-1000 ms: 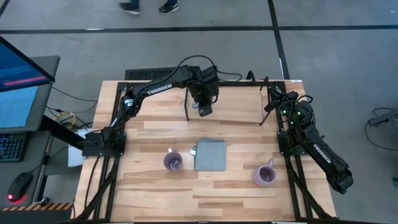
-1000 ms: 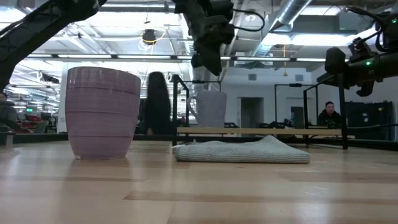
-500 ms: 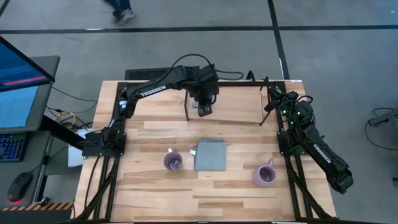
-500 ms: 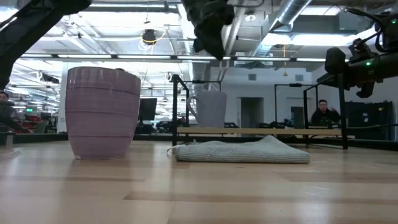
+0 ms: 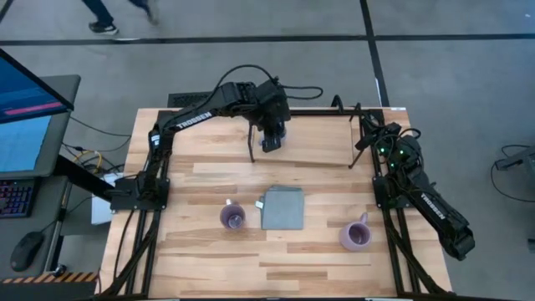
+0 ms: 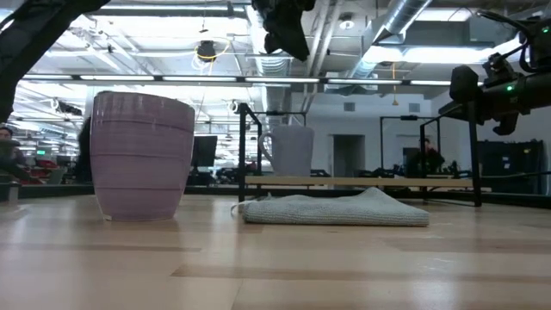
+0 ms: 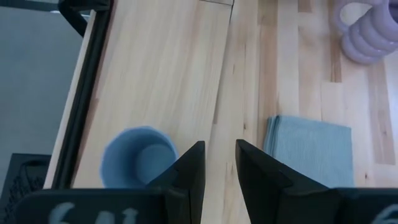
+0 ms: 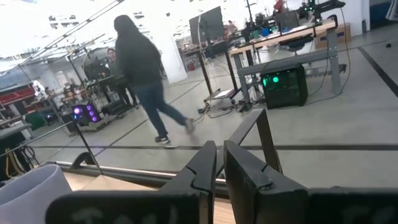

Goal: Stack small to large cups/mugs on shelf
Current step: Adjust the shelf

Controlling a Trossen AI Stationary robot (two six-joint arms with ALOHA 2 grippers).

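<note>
While the left gripper (image 7: 219, 163) hovers empty above the shelf (image 7: 161, 74), fingers slightly apart, blue mug (image 7: 138, 157) sits on it.

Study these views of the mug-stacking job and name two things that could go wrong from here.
1. The blue mug stands on the shelf near its black frame edge; a later nudge could tip it off.
2. The two purple mugs sit on the tabletop either side of the grey cloth; the left hand, if it reaches down later, may snag the cloth.
</note>
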